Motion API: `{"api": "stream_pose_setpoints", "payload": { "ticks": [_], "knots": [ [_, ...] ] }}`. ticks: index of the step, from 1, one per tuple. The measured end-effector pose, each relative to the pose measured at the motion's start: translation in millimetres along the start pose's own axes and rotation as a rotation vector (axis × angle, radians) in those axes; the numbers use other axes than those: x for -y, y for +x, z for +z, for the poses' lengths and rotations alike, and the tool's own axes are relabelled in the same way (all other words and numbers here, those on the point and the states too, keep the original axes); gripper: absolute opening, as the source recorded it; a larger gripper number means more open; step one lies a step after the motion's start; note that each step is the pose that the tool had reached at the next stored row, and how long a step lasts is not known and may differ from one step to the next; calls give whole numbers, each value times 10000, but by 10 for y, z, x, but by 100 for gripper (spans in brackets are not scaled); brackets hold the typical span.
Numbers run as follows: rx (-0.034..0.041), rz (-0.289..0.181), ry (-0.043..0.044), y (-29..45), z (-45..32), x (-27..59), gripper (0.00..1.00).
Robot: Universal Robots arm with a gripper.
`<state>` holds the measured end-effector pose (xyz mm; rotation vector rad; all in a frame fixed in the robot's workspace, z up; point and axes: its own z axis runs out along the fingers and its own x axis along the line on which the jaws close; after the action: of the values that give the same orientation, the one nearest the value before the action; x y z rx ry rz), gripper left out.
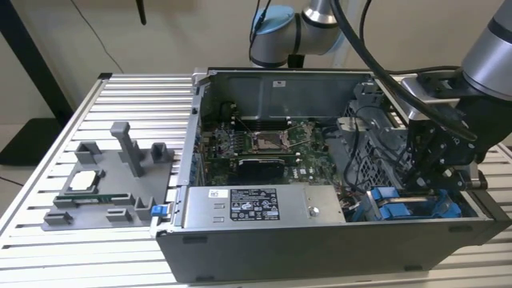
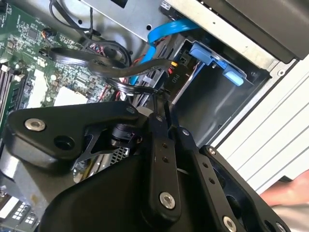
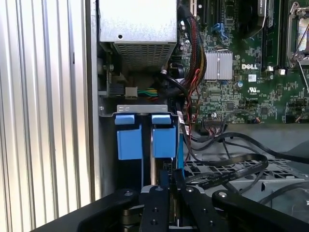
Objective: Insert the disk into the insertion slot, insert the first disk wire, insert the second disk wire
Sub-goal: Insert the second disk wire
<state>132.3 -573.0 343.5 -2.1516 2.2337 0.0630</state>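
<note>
Down at the case's corner on the exterior view's right, the hand (image 1: 428, 180) sits over the slot (image 1: 416, 210), fingers pinched narrow on a thin black wire (image 2: 145, 89). The disk (image 3: 145, 137) seems already seated; a wire step looks underway, calling for precise alignment.

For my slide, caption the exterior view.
Robot arm's claw lowered into an open computer case beside the blue drive rails.

Claw (image 2: 161, 104) tips behind cables (image 2: 116, 67)
</note>
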Motion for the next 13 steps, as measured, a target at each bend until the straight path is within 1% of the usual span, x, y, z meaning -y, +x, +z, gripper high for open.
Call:
{"api": "stream_pose_setpoints", "payload": {
  "ticks": [3, 9, 13],
  "knots": [
    [-1, 20, 2, -1, -16, 0, 0],
    [7, 76, 5, -4, -19, 0, 0],
    [20, 95, 6, -18, -16, 0, 0]
  ]
}}
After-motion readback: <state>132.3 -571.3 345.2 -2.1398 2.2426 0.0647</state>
